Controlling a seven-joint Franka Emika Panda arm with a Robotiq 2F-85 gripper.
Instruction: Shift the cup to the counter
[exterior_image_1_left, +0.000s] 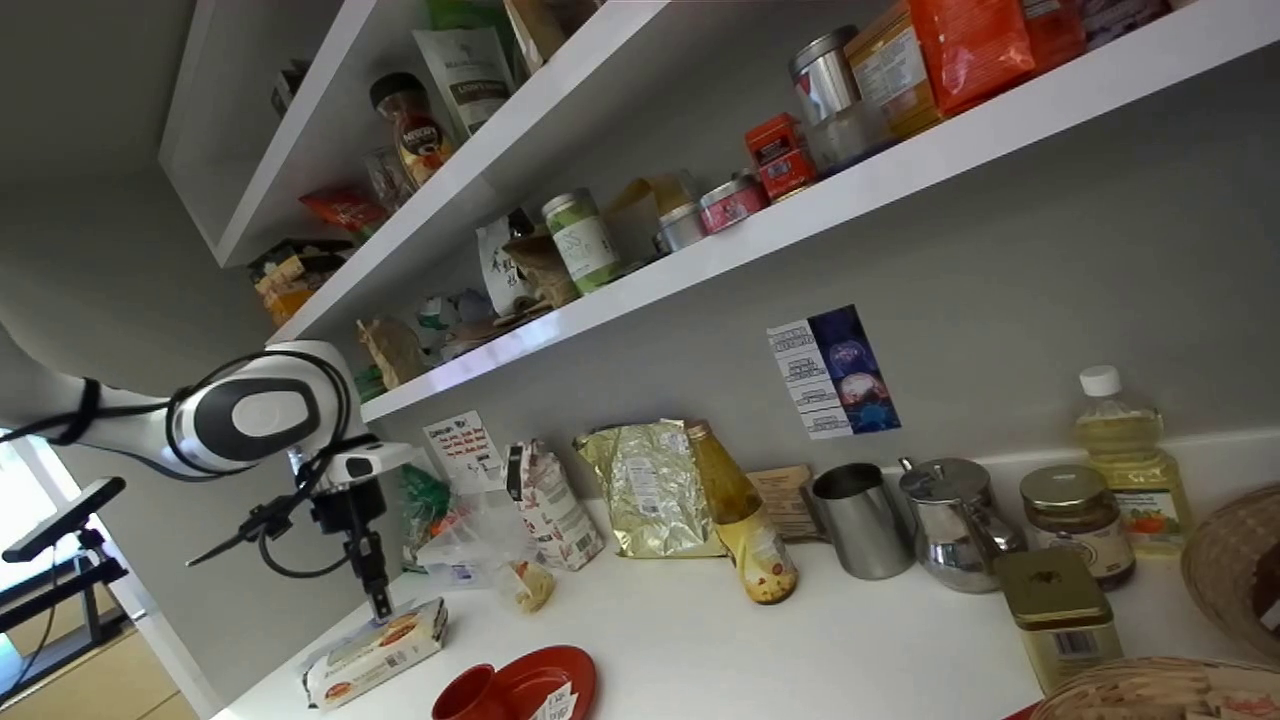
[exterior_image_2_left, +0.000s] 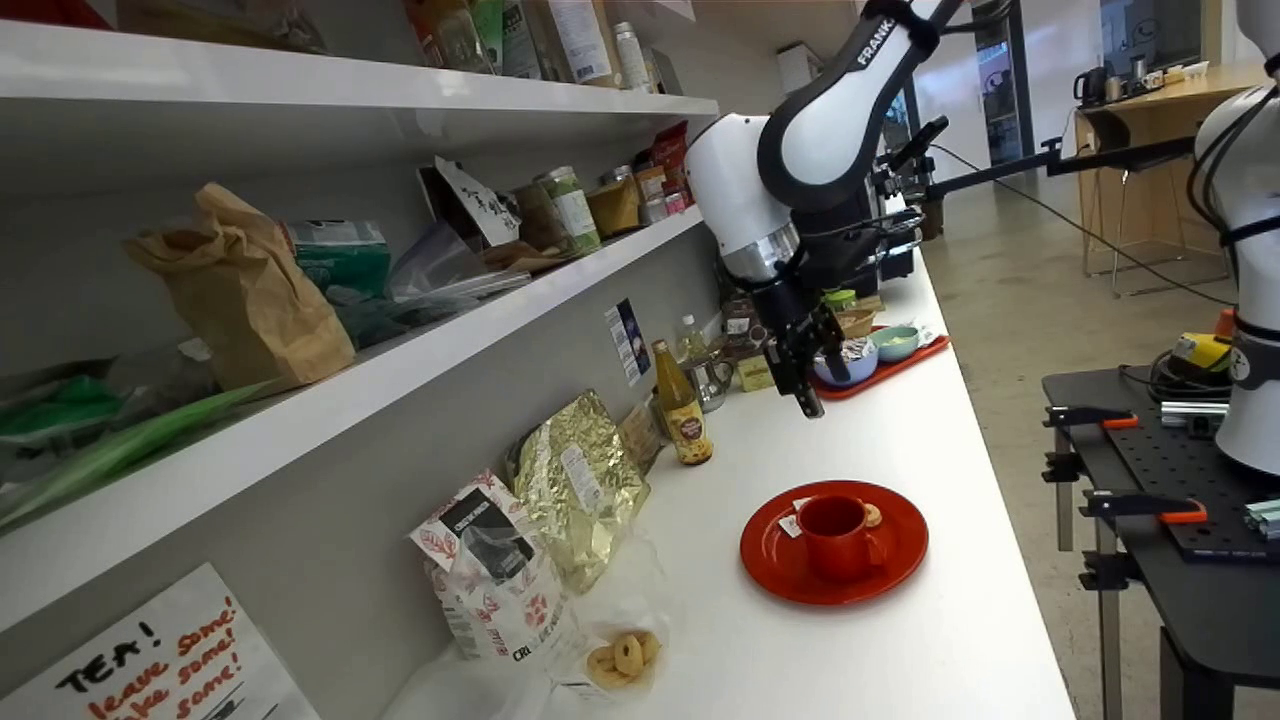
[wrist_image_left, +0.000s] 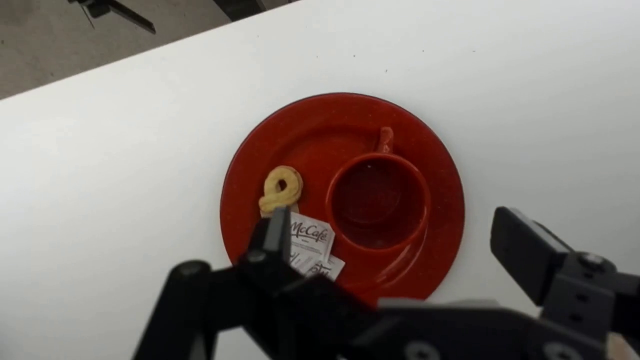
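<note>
A red cup (wrist_image_left: 377, 202) stands upright on a red plate (wrist_image_left: 300, 115), its handle pointing up in the wrist view. In both exterior views the cup (exterior_image_1_left: 466, 697) (exterior_image_2_left: 838, 545) sits on the plate (exterior_image_1_left: 572, 672) (exterior_image_2_left: 900, 565), which lies on the white counter (exterior_image_1_left: 700, 650) (exterior_image_2_left: 890, 660). A cookie (wrist_image_left: 281, 187) and paper packets (wrist_image_left: 312, 235) lie on the plate beside the cup. My gripper (wrist_image_left: 390, 215) is open and empty. It hangs above the counter in both exterior views (exterior_image_1_left: 380, 608) (exterior_image_2_left: 808, 405), apart from the cup. The left finger hides part of the packets in the wrist view.
White shelves (exterior_image_2_left: 400, 395) with packages run along the wall above the counter. A yellow bottle (exterior_image_2_left: 684, 405), a gold bag (exterior_image_2_left: 580, 490) and a flour bag (exterior_image_2_left: 500, 575) line the wall. A red tray (exterior_image_2_left: 930, 350) with bowls stands farther along. The counter's edge drops to the floor.
</note>
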